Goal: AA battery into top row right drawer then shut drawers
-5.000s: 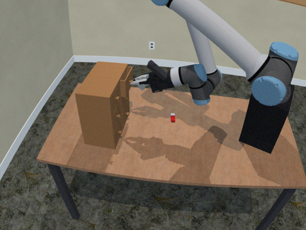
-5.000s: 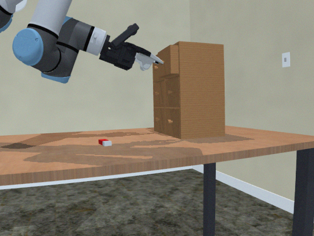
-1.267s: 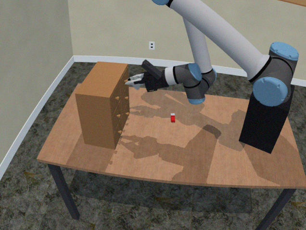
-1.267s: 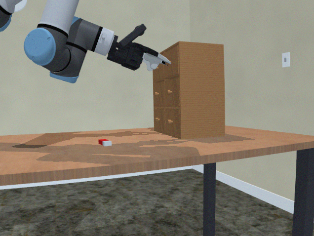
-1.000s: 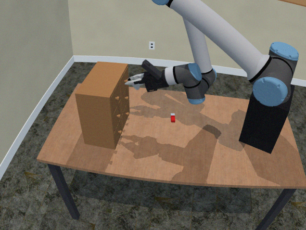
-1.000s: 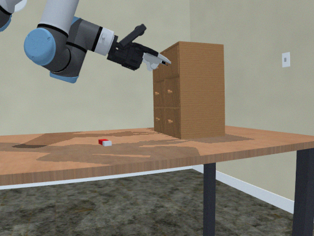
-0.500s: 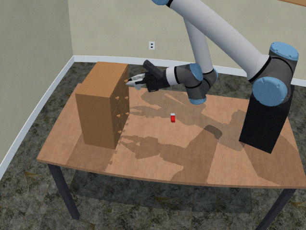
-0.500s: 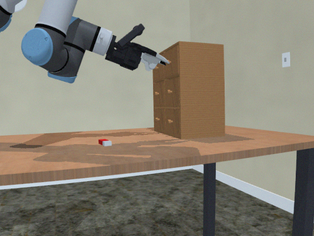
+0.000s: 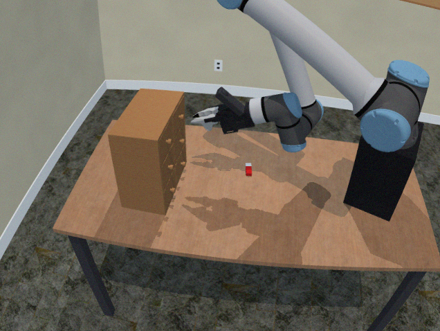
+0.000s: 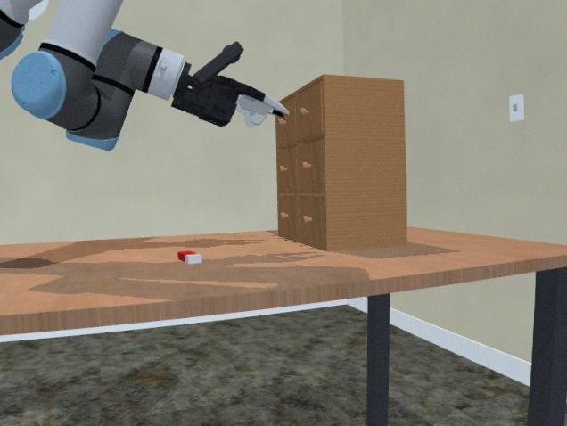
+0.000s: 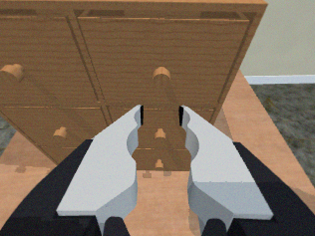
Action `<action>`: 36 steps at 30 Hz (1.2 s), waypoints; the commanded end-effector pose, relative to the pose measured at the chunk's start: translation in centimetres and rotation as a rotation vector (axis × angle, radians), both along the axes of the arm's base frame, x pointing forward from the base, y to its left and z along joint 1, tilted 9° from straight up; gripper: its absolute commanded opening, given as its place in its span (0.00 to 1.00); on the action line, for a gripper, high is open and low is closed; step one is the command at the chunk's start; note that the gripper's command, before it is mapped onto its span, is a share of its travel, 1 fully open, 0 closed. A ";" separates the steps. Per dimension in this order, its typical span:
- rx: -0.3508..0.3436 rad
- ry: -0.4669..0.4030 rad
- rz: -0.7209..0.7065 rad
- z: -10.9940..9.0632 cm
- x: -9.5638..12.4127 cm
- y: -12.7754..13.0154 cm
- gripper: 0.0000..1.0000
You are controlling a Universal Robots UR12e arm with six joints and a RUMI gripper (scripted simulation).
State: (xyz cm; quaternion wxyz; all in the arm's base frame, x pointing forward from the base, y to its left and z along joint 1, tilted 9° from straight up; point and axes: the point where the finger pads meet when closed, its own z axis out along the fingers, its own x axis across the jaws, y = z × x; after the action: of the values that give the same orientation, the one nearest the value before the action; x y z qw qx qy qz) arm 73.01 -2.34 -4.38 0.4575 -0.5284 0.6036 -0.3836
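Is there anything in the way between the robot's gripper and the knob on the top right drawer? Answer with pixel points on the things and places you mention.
No, nothing I can see stands between the gripper [image 9: 193,119] [image 10: 283,113] [image 11: 161,115] and that knob [image 9: 181,116] [image 10: 304,110] [image 11: 161,74].

Top-right drawer now pushed in, flush; end effector withdrawn from its knob
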 end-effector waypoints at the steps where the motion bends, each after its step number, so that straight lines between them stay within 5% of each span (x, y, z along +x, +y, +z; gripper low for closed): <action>1: 0.000 -0.001 0.000 0.0 -0.6 0.0 0.20; 16: 0.000 -0.001 0.000 0.2 -1.4 0.0 0.20; 36: 0.000 -0.001 0.000 1.7 -5.8 -0.1 0.20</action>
State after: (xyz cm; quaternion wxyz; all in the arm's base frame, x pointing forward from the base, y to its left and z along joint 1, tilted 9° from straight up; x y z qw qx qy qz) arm 67.69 -2.44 -2.89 0.4575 -0.5283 0.6036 -0.3838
